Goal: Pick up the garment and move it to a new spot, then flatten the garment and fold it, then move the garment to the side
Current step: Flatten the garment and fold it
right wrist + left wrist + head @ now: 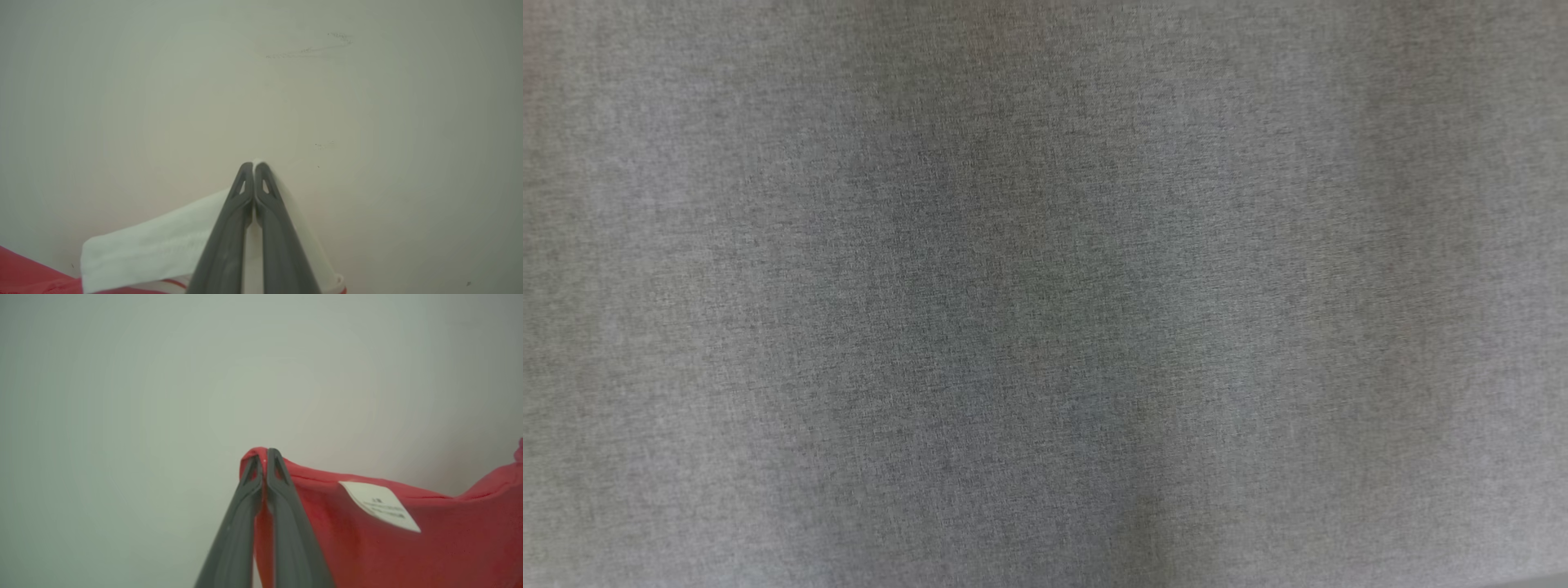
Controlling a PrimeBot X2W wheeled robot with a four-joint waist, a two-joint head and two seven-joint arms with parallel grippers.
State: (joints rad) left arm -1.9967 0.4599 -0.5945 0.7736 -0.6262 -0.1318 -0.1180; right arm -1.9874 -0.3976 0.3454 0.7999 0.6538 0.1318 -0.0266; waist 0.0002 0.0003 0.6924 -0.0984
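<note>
The garment (408, 547) is coral red with a white care label (380, 506) near its edge. My left gripper (265, 451) is shut on a fold of that red edge, and the cloth trails off to the right in the left wrist view. My right gripper (254, 164) is shut on a white band of the garment (155, 249). This band runs down to the left, where a strip of the red cloth (24, 273) shows at the corner.
A pale, smooth surface (163, 102) lies behind both grippers, with faint dark scuff marks (310, 49) in the right wrist view. In the head view a grey woven fabric (1045, 294) is very close to the camera and blurred.
</note>
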